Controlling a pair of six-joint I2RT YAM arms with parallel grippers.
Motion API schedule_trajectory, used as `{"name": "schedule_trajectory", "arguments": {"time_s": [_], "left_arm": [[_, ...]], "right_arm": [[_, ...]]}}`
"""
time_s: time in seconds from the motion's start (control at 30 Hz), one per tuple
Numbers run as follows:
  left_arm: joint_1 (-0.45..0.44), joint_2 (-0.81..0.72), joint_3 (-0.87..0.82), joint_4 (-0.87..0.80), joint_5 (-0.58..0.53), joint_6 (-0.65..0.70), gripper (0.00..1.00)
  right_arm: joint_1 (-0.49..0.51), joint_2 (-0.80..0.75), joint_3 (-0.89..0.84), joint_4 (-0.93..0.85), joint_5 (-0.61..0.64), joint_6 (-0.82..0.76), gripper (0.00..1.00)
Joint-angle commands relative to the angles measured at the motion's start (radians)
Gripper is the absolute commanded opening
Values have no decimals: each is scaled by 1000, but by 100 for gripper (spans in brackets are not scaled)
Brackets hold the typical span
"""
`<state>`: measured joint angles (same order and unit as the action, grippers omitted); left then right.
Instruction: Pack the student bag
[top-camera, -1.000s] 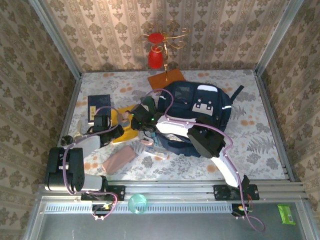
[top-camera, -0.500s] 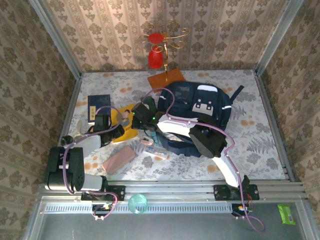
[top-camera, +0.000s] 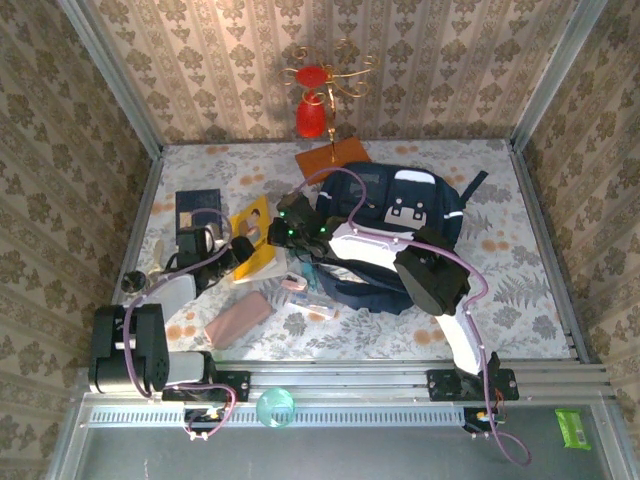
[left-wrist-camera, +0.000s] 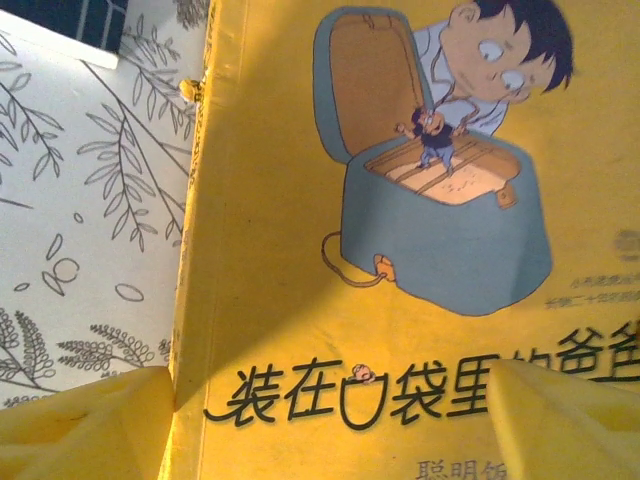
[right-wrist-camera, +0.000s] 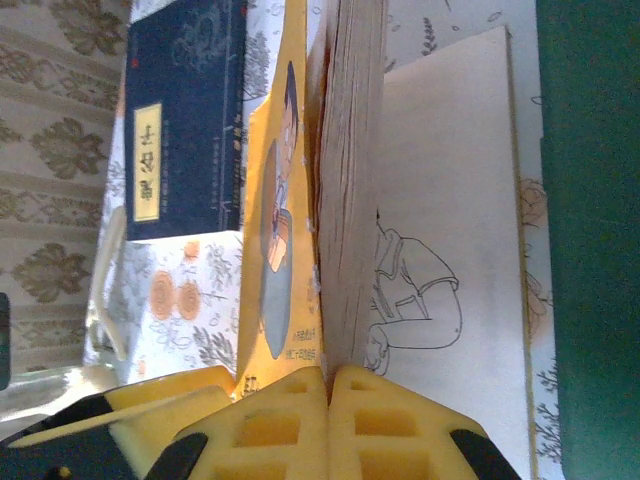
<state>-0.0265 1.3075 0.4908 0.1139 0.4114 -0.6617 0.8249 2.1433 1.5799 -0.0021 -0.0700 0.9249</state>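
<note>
One student bag (top-camera: 400, 215) is lying on the flowered table (top-camera: 520, 290). Three books are being counted to the left of the bag: a dark green book and a yellow picture book (left-wrist-camera: 300, 300) just beside it and a dark blue book (top-camera: 197, 210) farther left. One pink pouch (top-camera: 238, 318) is lying left of the bag and nearer the arm bases. One orange flat piece (top-camera: 333, 157) is lying just behind the bag.

A title beginning "装在口袋里的" is being shown on the yellow cover, under a drawing of a boy looking into an open blue case (a tiny figure is drawn inside it). A yellow label is being carried by the dark blue book, its writing too small to be read. What is inside the bag cannot be told.

At the bag's left side, the yellow picture book is being pinched at its page edge by the right gripper (right-wrist-camera: 328, 385), whose jaws are pressed together on it. The left gripper (left-wrist-camera: 325, 430) is being held over the cover with its jaws spread wide and nothing clamped between them.
</note>
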Motion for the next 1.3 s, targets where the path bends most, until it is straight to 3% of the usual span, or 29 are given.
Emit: {"name": "schedule_trajectory", "arguments": {"time_s": [0.0, 0.23, 0.6, 0.9, 1.03, 1.27], "left_arm": [[42, -9, -22, 117, 155, -111, 85], [119, 46, -52, 248, 267, -268, 90], [131, 30, -59, 131, 169, -231, 91], [112, 106, -33, 246, 296, -266, 91], [105, 112, -23, 299, 325, -277, 85], [103, 35, -36, 293, 297, -263, 64]], "right_arm": [[-9, -82, -2, 123, -70, 51, 0], [-33, -95, -44, 198, -119, 124, 0], [-46, -82, -51, 245, -143, 175, 0], [-45, -69, -61, 264, -157, 193, 0], [-46, -58, -68, 254, -163, 187, 0], [-66, -65, -133, 229, -161, 158, 0]]}}
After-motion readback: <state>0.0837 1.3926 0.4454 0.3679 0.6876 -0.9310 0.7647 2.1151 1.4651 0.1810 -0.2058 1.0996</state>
